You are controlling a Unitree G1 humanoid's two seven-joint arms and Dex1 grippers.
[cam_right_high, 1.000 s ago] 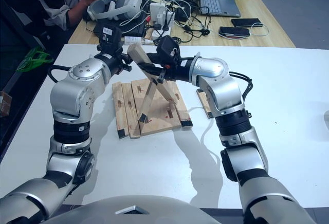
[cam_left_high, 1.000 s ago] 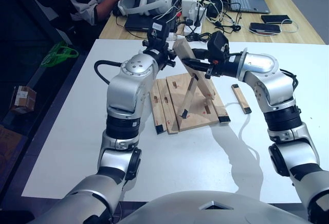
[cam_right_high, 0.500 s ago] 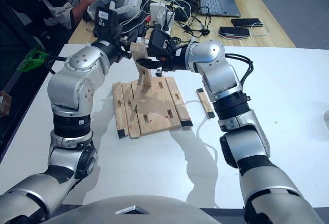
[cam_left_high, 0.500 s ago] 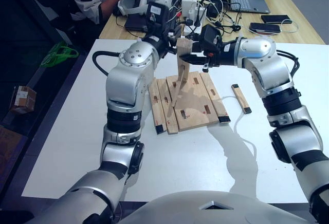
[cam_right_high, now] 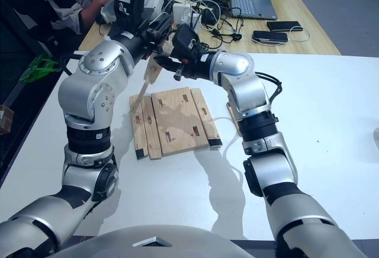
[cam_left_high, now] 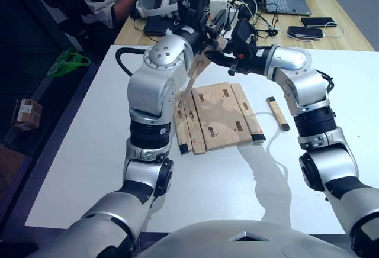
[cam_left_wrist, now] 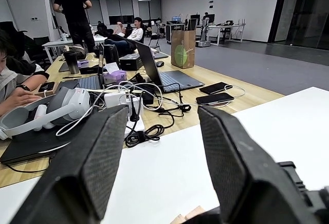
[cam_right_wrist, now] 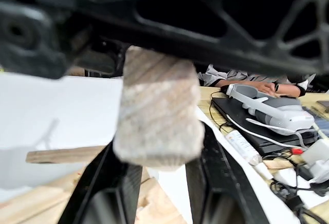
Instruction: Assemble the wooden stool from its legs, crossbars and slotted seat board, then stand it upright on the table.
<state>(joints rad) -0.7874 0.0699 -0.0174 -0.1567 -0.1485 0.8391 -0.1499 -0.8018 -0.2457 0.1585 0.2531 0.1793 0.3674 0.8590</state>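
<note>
Stool leg (cam_left_high: pixel 193 78) is hanging in the air above the far part of the worktop (cam_left_high: pixel 308 169). Its top end is being pinched by the right end effector (cam_left_high: pixel 215 54), whose fingers (cam_right_wrist: pixel 110 188) are pressing against both sides of the wood in the right wrist view. The left end effector (cam_left_high: pixel 214 26) is hovering just above that same top end with its fingers (cam_left_wrist: pixel 87 172) partly open and holding nothing.

The leg's long axis is slanting down and toward the robot's left. Its free lower tip is hanging over the loose planks (cam_left_high: pixel 188 122) lying against the left edge of the slotted seat board (cam_left_high: pixel 222 113), not over the board itself. The board's slots are lying below and to the right of that tip (so seating the leg would probably mean swinging the tip back right and lowering it). The right arm is the one carrying it.

Half a second ago the leg was standing nearly upright with its tip low over the board's left slots. Since then both arms have been rising and drawing back, and the tip has swung off to the left.
</note>
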